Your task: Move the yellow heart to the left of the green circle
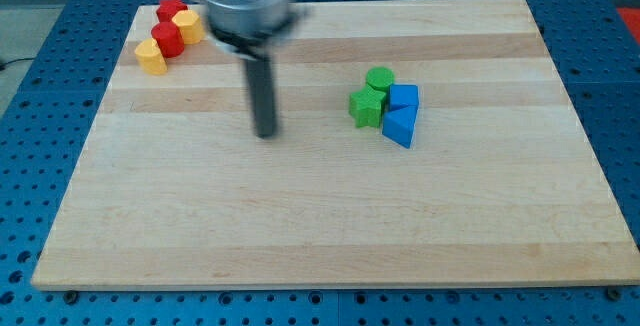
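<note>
My tip (pixel 266 134) rests on the board left of centre, with the blurred arm above it. It touches no block. The green circle (pixel 380 78) lies right of centre, well to the right of my tip. Two yellow blocks sit at the board's top left: one (pixel 150 57) at the lower left of that cluster, which may be the heart, and one (pixel 188 24) partly behind the arm. Their shapes are hard to make out. Both are far up and left of my tip.
A green star (pixel 367 107) touches the green circle from below. A blue cube (pixel 404 97) and a blue triangle (pixel 399 126) sit just to their right. Two red blocks (pixel 167 40) (pixel 171 10) sit among the yellow ones.
</note>
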You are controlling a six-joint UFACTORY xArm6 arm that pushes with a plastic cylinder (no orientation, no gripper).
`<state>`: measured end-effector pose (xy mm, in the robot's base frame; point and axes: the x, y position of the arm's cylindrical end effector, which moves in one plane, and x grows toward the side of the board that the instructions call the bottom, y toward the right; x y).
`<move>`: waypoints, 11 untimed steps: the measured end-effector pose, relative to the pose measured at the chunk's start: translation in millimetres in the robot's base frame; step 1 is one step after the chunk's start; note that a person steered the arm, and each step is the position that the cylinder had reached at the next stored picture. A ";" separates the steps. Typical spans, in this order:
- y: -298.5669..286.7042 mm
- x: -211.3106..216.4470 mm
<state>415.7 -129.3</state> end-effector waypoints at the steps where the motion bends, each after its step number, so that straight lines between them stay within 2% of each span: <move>1: -117.5 -39.5; 2: -174.3 -50.8; 3: -174.5 -62.9; 4: -171.7 -121.9; 5: -156.8 -124.1; 6: -113.0 -78.6; 9: 41.3 -83.0; 10: 51.0 -104.9; 11: 69.6 -106.2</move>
<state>309.4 -59.7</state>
